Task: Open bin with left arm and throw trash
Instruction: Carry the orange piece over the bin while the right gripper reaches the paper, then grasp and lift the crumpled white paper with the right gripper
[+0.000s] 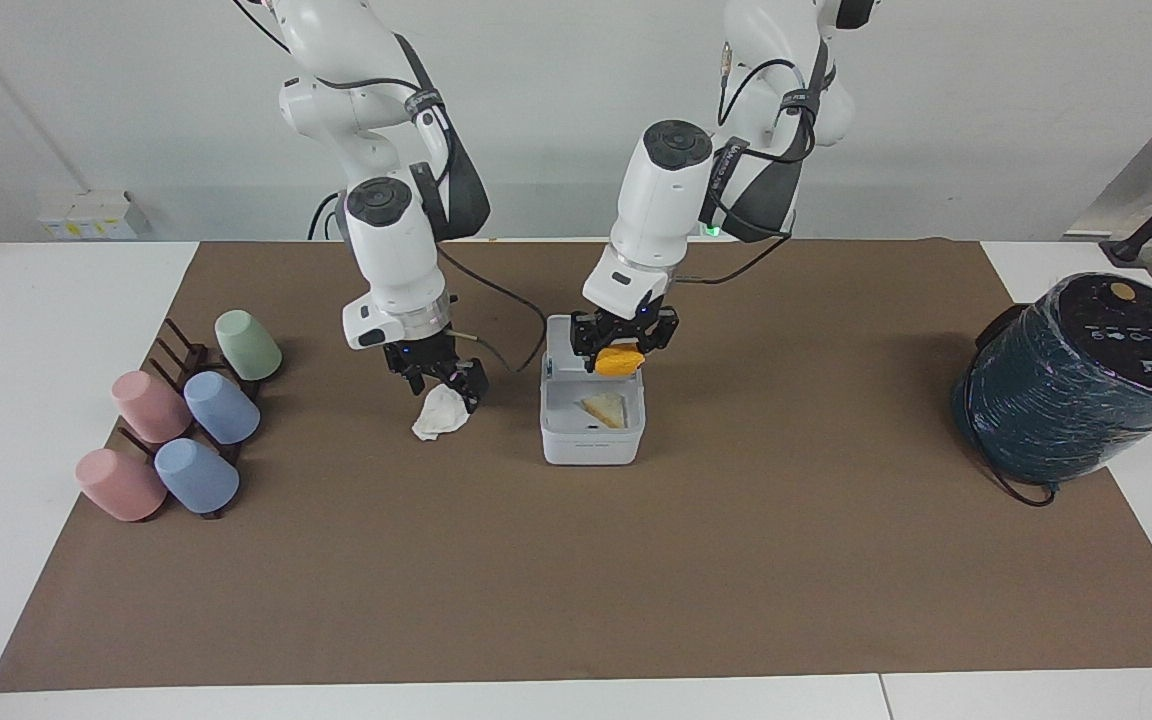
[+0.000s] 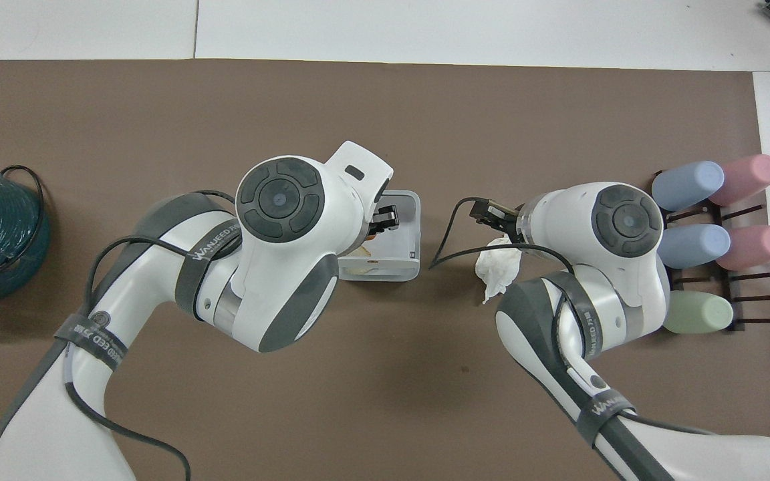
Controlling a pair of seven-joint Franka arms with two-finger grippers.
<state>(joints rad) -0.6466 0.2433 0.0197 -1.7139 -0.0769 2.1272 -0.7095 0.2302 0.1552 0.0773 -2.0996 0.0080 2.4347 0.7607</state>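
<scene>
The white bin [image 1: 591, 445] stands open at mid-table, its lid [image 1: 558, 345] upright on the side nearer the robots. A pale cream wedge [image 1: 606, 408] lies inside. My left gripper [image 1: 624, 345] is opening around the orange-yellow lump [image 1: 619, 361] just above the bin's opening. In the overhead view the left wrist covers part of the bin [image 2: 414, 207]. My right gripper [image 1: 443, 382] is open, low over the crumpled white tissue [image 1: 439, 413], which lies on the mat beside the bin toward the right arm's end. The tissue also shows in the overhead view [image 2: 498, 268].
A dark rack holds several pastel cups [image 1: 221, 408] at the right arm's end of the brown mat [image 1: 576, 600]. A big dark teal wrapped cylinder [image 1: 1076, 385] stands at the left arm's end. A cable trails from the right wrist toward the bin.
</scene>
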